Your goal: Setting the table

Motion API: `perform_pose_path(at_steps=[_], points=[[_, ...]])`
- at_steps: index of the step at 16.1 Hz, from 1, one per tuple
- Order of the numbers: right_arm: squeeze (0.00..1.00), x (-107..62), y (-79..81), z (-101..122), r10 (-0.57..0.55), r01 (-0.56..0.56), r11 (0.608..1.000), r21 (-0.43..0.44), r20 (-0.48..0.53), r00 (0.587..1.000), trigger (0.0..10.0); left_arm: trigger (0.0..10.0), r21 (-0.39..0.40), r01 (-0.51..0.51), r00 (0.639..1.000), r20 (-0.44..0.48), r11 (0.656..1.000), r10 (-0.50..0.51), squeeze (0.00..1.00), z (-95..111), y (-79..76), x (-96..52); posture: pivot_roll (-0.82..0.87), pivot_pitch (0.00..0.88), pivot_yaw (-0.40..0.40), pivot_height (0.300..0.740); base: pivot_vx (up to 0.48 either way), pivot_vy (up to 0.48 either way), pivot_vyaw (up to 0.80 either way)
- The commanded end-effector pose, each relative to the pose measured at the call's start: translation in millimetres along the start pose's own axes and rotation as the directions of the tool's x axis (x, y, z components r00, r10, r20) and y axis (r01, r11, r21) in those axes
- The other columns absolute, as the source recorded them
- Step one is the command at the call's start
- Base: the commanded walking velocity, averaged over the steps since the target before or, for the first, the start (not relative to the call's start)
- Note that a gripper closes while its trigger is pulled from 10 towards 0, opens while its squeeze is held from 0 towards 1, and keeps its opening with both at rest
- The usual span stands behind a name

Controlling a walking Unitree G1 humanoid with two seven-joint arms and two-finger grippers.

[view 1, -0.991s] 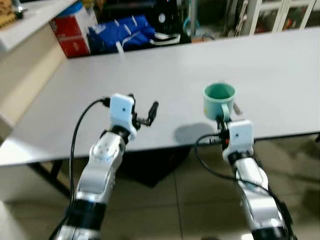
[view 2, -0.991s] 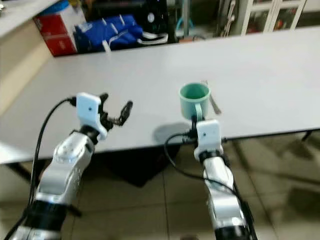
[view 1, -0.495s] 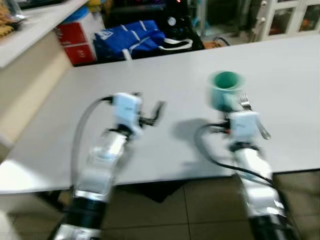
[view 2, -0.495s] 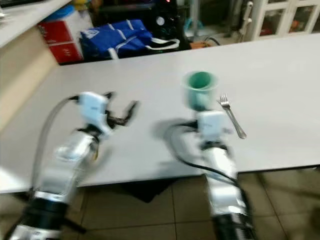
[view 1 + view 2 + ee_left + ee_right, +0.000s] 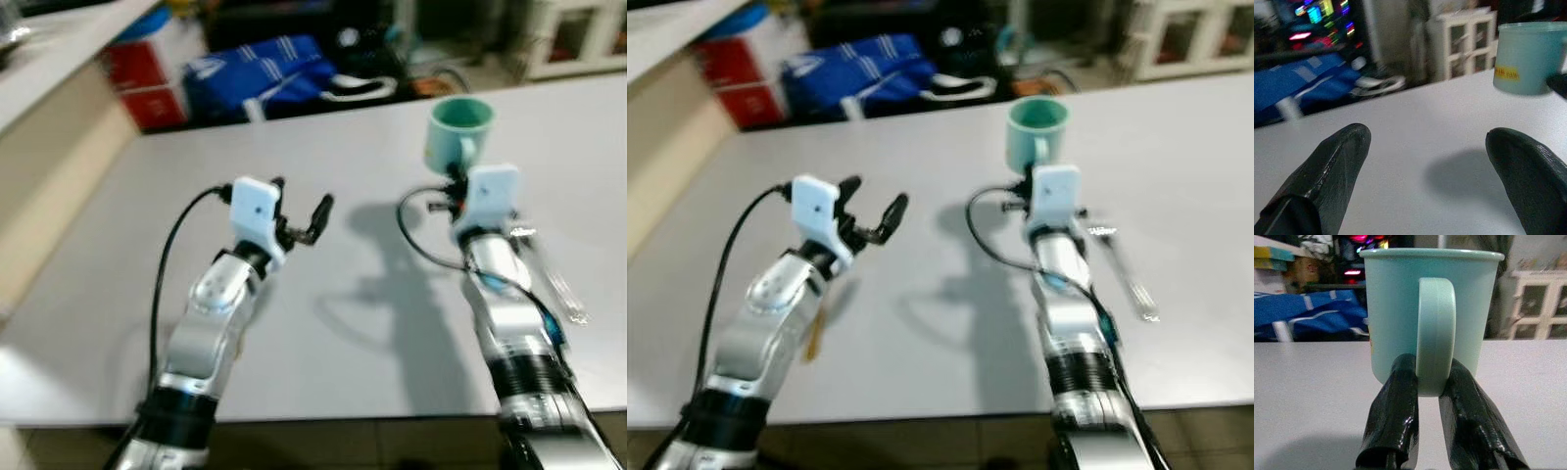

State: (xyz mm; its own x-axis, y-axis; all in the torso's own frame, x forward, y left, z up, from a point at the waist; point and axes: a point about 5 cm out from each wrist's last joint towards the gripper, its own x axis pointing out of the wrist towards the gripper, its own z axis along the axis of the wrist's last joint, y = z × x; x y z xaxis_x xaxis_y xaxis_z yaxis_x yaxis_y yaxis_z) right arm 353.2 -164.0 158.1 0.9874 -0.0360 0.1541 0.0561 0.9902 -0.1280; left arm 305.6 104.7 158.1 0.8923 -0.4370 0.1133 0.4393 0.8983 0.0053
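A mint-green mug point(image 5: 460, 127) is held upright over the grey table point(image 5: 372, 333), and its shadow falls on the tabletop to its left. My right gripper point(image 5: 1431, 369) is shut on the mug's handle point(image 5: 1435, 328), one black finger on each side. A silver fork point(image 5: 1122, 269) lies on the table beside my right forearm. My left gripper point(image 5: 304, 208) hovers over the table's left middle, open with nothing between its fingers point(image 5: 1327, 166). From there the mug point(image 5: 1528, 56) is off to the right.
A thin yellowish stick point(image 5: 813, 328) lies on the table by my left forearm. Beyond the far edge are a blue bag point(image 5: 260, 69), a red box point(image 5: 147, 83) and a white cabinet point(image 5: 578, 34). A beige counter point(image 5: 59, 137) runs along the left.
The camera has come closer, so both arms now reach over the table. My right gripper has carried the mug farther in, past the fork. The left gripper stays open.
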Motion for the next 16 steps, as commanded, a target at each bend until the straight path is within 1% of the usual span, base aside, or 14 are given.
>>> perform_pose_path(at_steps=[1, 3, 4, 6, 7, 10, 13, 16], points=[[0.00, 4.2, 0.6, -6, -0.028, 0.029, 1.000, 0.006, -0.038, 0.999, 10.0, 10.0, 0.008, -0.012, 1.000, 0.012, 1.000, 0.012, 0.00, 6, 6.5, -6.8, -0.16, 0.000, 0.196, 0.731, 0.000, 0.000, 0.00], [0.00, 12.0, -1.0, -10, -0.072, 0.071, 0.997, -0.012, -0.061, 0.996, 10.0, 10.0, 0.024, -0.017, 1.000, -0.005, 1.000, 0.017, 0.00, 7, 12.2, -13.0, -0.13, 0.000, 0.209, 0.731, 0.000, 0.000, 0.00], [0.00, 12.4, -1.9, -13, -0.083, 0.083, 0.997, -0.010, -0.071, 0.994, 10.0, 10.0, 0.031, -0.018, 1.000, -0.010, 0.999, 0.018, 0.00, 8, 14.3, -15.1, -0.13, 0.000, 0.214, 0.731, 0.000, 0.000, 0.00], [0.00, 11.0, -11.7, -25, -0.170, 0.165, 0.985, -0.059, -0.108, 0.979, 10.0, 10.0, 0.043, -0.028, 0.999, -0.020, 0.999, 0.029, 0.00, 11, 22.3, -20.6, -0.11, 0.000, 0.239, 0.731, 0.000, 0.000, 0.00], [0.00, 11.2, -17.6, -28, -0.213, 0.204, 0.976, -0.082, -0.121, 0.970, 10.0, 10.0, 0.047, -0.023, 0.999, -0.023, 0.999, 0.024, 0.00, 12, 23.7, -21.7, -0.11, 0.000, 0.242, 0.731, 0.000, 0.000, 0.00], [0.00, 14.0, -27.5, -32, -0.275, 0.260, 0.958, -0.123, -0.128, 0.953, 10.0, 10.0, 0.048, -0.017, 0.999, -0.033, 0.999, 0.019, 0.00, 12, 23.9, -22.0, -0.12, 0.000, 0.250, 0.731, 0.000, 0.000, 0.00], [0.00, 13.2, -37.4, -38, -0.330, 0.310, 0.940, -0.141, -0.157, 0.931, 10.0, 10.0, 0.046, -0.003, 0.999, -0.037, 0.999, 0.005, 0.00, 14, 22.4, -21.9, -0.11, 0.000, 0.264, 0.731, 0.000, 0.000, 0.00], [0.00, 11.9, -43.6, -42, -0.371, 0.345, 0.923, -0.169, -0.164, 0.914, 10.0, 10.0, 0.047, 0.001, 0.999, -0.041, 0.999, 0.001, 0.00, 17, 24.0, -24.1, -0.11, 0.000, 0.268, 0.731, 0.000, 0.000, 0.00]])
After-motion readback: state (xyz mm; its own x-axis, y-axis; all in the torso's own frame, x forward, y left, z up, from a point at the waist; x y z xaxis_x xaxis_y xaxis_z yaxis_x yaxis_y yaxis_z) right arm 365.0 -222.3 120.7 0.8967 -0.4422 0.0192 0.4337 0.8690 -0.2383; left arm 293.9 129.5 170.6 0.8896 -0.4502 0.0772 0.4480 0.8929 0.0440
